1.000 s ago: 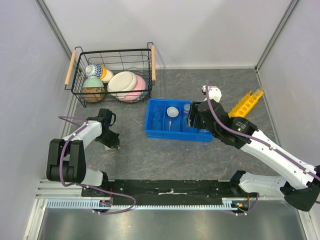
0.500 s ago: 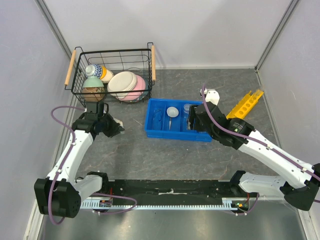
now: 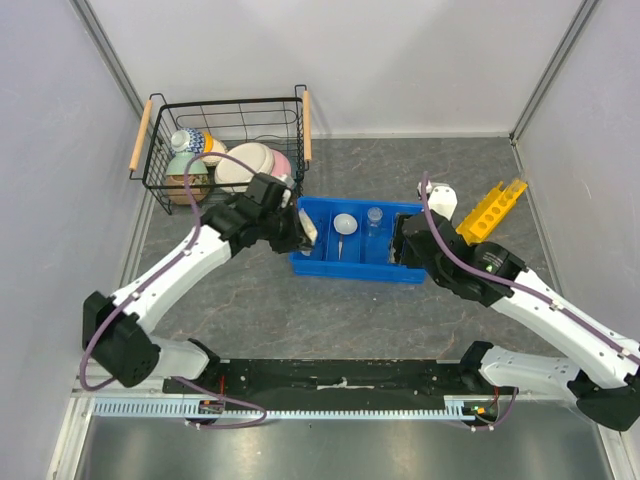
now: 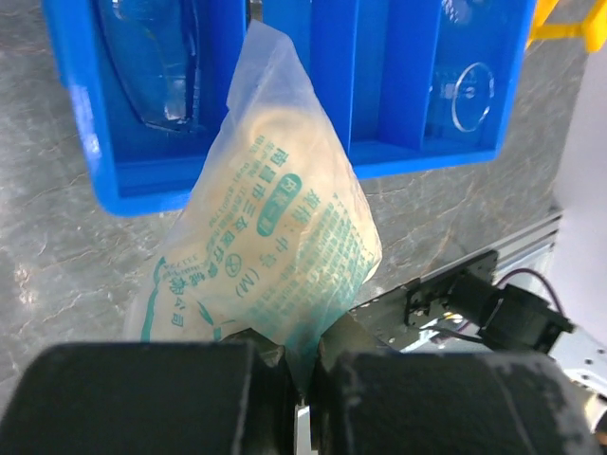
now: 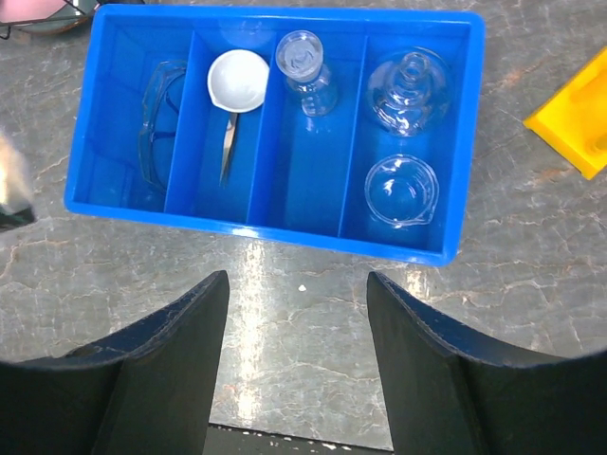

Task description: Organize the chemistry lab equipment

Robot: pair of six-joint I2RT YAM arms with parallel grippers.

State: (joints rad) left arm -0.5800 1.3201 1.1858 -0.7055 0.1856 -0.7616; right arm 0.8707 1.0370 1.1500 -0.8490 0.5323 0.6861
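Left wrist view: the left gripper [image 4: 299, 365] is pinched tight on one end of a see-through bag [image 4: 275, 256] with green writing. The bag reaches over the left end of the blue tray [image 4: 90, 161], by the slot with the clear goggles [image 4: 156, 66]. The other slots hold a white dish [image 5: 238, 81], a glass bottle [image 5: 305, 64], a round flask [image 5: 408, 90] and a small glass cup [image 5: 400, 190]. The yellow rack [image 3: 488, 208] lies on the table by the tray's right end. The right gripper [image 5: 296, 318] hovers over the tray's near edge, fingers apart, holding nothing. I think the bag is being put away now. Next, the left arm should lower it into a slot and let go gently.
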